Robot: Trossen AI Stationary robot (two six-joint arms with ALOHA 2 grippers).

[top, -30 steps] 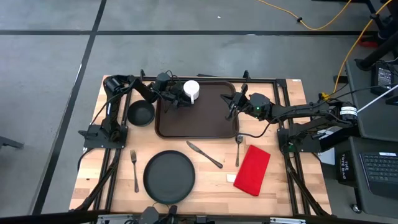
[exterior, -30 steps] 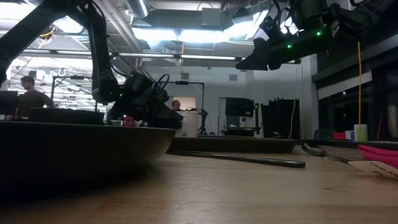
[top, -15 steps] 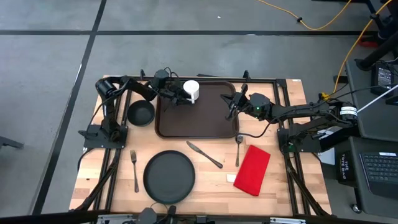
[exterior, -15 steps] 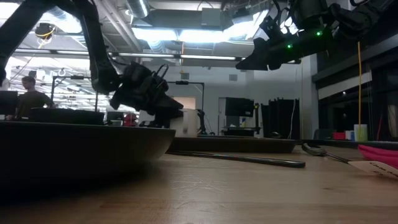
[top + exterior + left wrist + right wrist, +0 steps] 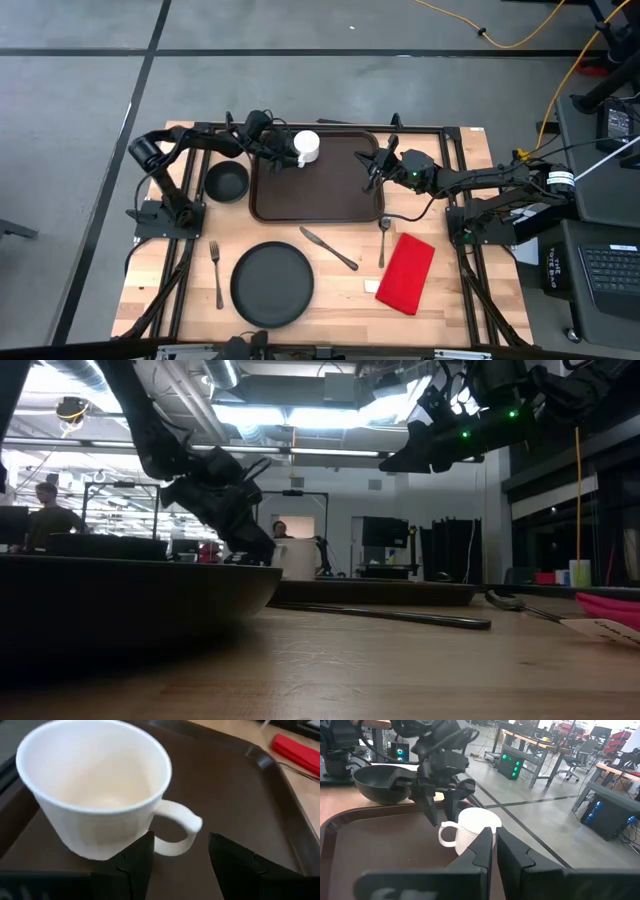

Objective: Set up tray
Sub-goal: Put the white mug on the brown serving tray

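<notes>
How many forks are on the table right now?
1: one fork left of the black plate.

We see a light wooden tabletop [image 5: 340, 290] edged by a dark metal frame. Near its far edge lies the tray [image 5: 330, 195], dark brown and rectangular, flat on the wood. Just beside the tray, toward the left edge, sits a small black bowl [image 5: 227, 182]. Near the front edge rests a round black plate [image 5: 271, 284], with a fork [image 5: 216, 273] lying toward the left edge from it. Between plate and tray lies a knife [image 5: 329, 249], angled. A spoon [image 5: 383, 240] lies beside a red napkin [image 5: 406, 272] toward the right edge, with a small white card [image 5: 371, 286] touching the napkin's front corner.
</notes>
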